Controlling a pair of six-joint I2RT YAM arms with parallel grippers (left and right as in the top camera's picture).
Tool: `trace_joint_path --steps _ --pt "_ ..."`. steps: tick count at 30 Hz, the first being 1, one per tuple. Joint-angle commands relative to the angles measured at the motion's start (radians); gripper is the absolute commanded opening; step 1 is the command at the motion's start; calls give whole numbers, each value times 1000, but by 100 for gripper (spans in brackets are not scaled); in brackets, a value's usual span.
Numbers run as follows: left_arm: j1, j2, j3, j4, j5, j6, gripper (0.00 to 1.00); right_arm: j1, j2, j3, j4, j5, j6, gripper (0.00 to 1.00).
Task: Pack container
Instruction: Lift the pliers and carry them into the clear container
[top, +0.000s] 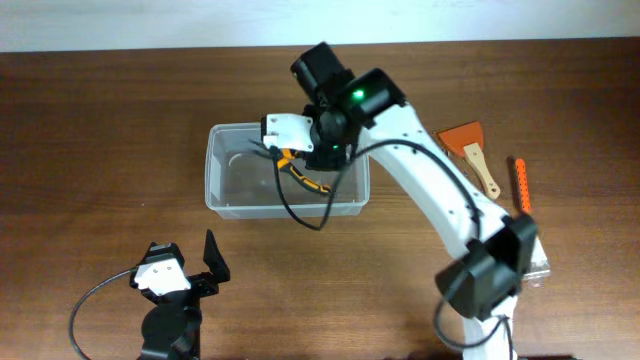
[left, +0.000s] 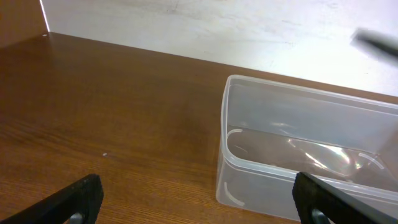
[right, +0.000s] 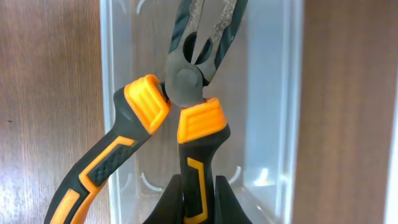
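Note:
The container (top: 222, 170) is a large clear plastic tub in the middle of the table; it also shows in the left wrist view (left: 261, 186) and the right wrist view (right: 273, 93). My right gripper (top: 300, 160) hangs over the tub's right half, shut on one handle of the black-and-orange pliers (right: 193, 130). The pliers (top: 305, 180) point left over the tub; the other handle swings free to the front right. My left gripper (top: 190, 265) is open and empty near the table's front edge, left of the tub (left: 199, 199).
An orange scraper with a wooden handle (top: 470, 145) and an orange-handled tool (top: 520, 185) lie at the right. A small clear case (top: 535, 265) sits by the right arm's base. A black cable hangs over the tub's front wall (top: 300, 215).

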Motion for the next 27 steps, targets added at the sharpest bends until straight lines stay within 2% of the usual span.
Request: trace_joint_path --steps 1,11,21,22,23,24,25,27 --pt "-4 -5 -3 -2 -3 9 99 -3 88 12 3 -16 -14 4" --pt "-4 -5 -3 -2 -3 9 99 -3 237 12 7 -16 -14 4" --pt "-4 -5 -3 -2 -3 9 99 -3 255 12 45 -16 -10 4" --pt "-4 -5 -3 -2 -3 9 99 -3 255 12 45 -16 -10 9" --pt "-4 -5 -3 -2 -3 9 99 -3 255 12 45 -17 -10 24" --pt "-4 -5 -3 -2 -3 9 99 -3 255 12 45 -17 -8 48" --pt "-4 -5 -3 -2 -4 9 99 -3 255 12 45 -17 -2 60" --pt "-4 -5 -3 -2 -3 9 99 -3 255 13 44 -16 -2 72"
